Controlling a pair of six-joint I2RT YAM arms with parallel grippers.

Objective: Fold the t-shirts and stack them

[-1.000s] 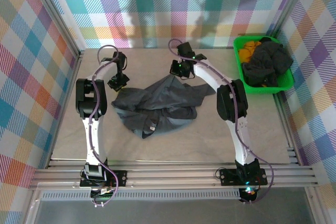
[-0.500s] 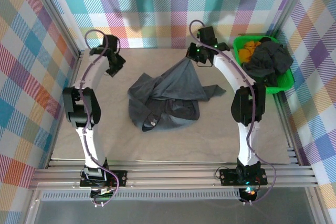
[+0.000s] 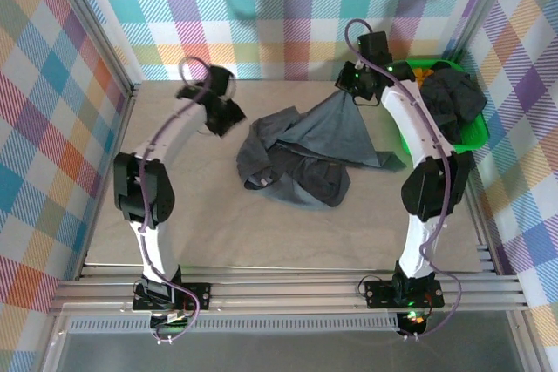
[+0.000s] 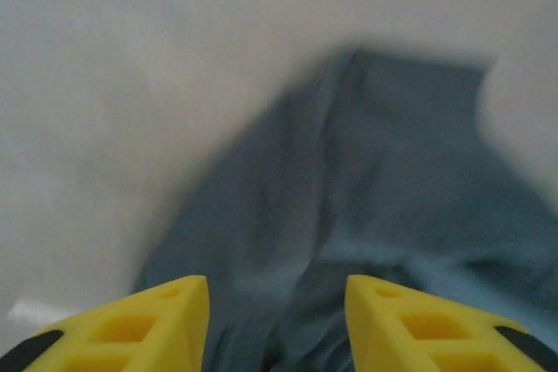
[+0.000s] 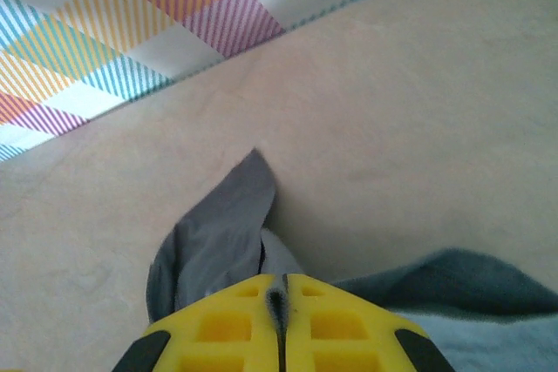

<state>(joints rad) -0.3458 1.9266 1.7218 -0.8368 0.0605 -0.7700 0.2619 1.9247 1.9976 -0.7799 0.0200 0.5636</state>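
**Top view.**
- Table (image 3: 174,215): pale and flat, with a checked wall (image 3: 288,15) behind it.
- Shirt (image 3: 301,158): dark grey, crumpled, lying at the middle of the table. One corner is drawn up into a taut peak toward the far right. The rest lies bunched in folds, with a lobe trailing right toward the right arm.
- Right gripper (image 3: 350,89): at the far right, at the top of that peak, just left of the bin. Its hold on the cloth is too small to judge from here.
- Left gripper (image 3: 234,118): far left of the shirt, near its left edge and apart from it. The jaw gap cannot be read from here.
- Bin (image 3: 475,138): bright green, at the far right edge of the table.
- Heap (image 3: 449,102): dark shirts piled inside the bin.

**Left wrist view (blurred).**
- Left gripper (image 4: 277,320): its yellow fingers (image 4: 139,328) stand wide apart with nothing between them.
- Shirt (image 4: 375,198): a blue-grey fold on the table below and ahead, spreading to the right.
- Bare table (image 4: 131,84): to the left and beyond.

**Right wrist view.**
- Right gripper (image 5: 279,289): the yellow fingers (image 5: 218,328) are pressed together, leaving only a thin seam.
- Shirt (image 5: 222,228): a grey point of cloth juts out ahead of the closed tips, pinched there. More cloth sags at the lower right.
- Table (image 5: 410,102): beyond, running up to the checked wall (image 5: 131,15).
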